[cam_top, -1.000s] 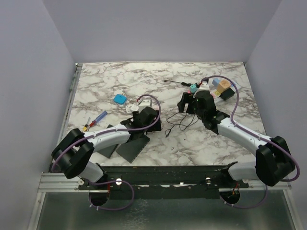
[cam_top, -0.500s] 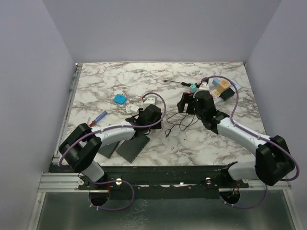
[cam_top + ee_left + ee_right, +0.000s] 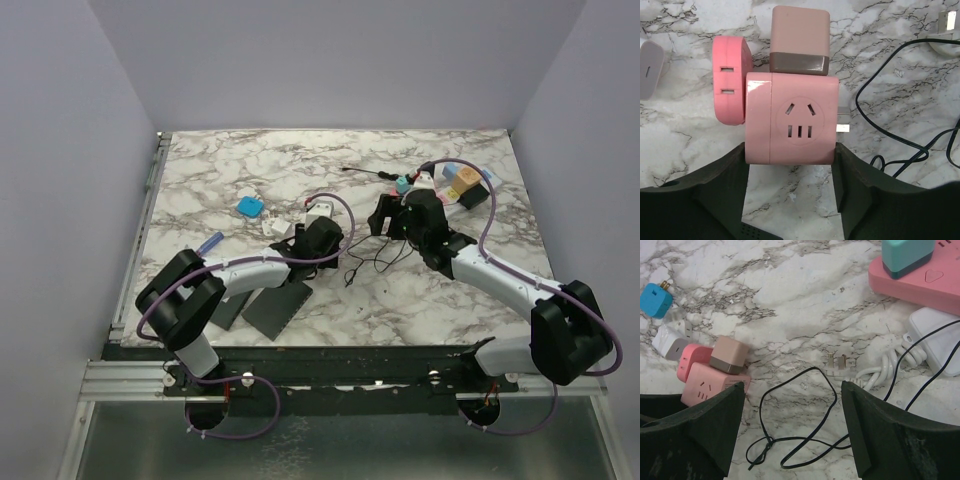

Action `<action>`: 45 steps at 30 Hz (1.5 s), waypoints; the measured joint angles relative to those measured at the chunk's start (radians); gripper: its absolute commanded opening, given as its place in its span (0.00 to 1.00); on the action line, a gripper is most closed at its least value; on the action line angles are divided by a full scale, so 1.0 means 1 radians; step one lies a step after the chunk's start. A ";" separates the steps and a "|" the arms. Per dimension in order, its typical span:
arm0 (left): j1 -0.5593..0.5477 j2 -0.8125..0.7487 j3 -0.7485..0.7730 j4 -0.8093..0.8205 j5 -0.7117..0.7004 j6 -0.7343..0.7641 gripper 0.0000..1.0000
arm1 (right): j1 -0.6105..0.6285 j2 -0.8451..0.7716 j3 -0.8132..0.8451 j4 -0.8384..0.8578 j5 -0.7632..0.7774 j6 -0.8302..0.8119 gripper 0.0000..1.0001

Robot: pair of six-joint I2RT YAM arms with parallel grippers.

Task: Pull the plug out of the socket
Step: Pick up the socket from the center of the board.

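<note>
Near edge: two flat black pads (image 3: 272, 306) lie on the marble bench (image 3: 200, 180) beside the left arm. A blue-handled screwdriver (image 3: 209, 242) sits just left of them.

Left tool (image 3: 790, 147): fingers spread wide, low over the bench. A pink cube adapter (image 3: 790, 125) sits between the fingertips, its near sides right against both. Cannot tell whether they press on it. A tan charger block (image 3: 800, 37) is plugged into the cube's far face. A flat pink piece with two slots (image 3: 729, 80) is on its left side. Metal prongs (image 3: 842, 122) stick out on its right.

Right tool (image 3: 792, 387): fingers wide apart, holding nothing, above a loose loop of thin black cable (image 3: 830, 385). Just beyond the loop are a loose pair of prongs (image 3: 837, 361) and a coiled white cord (image 3: 885, 365).

Far right: a power strip lies flat past the right tool, well apart from both tools. The stretch seen from the right wrist is pink. A teal block stands seated in it, untouched.

Far left of the right wrist view: a small blue plug (image 3: 656, 299) and a white charger (image 3: 669, 342).
</note>
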 measured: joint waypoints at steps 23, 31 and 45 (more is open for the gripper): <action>0.038 -0.412 -0.001 -0.047 0.394 0.415 0.00 | -0.235 -0.200 -0.008 -0.036 -0.771 0.063 0.85; 0.038 -0.486 -0.098 -0.001 0.547 0.482 0.00 | -0.244 -0.134 -0.101 0.196 -1.010 0.329 0.80; 0.038 -0.506 -0.129 0.055 0.620 0.485 0.00 | -0.221 -0.035 -0.106 0.251 -1.076 0.407 0.40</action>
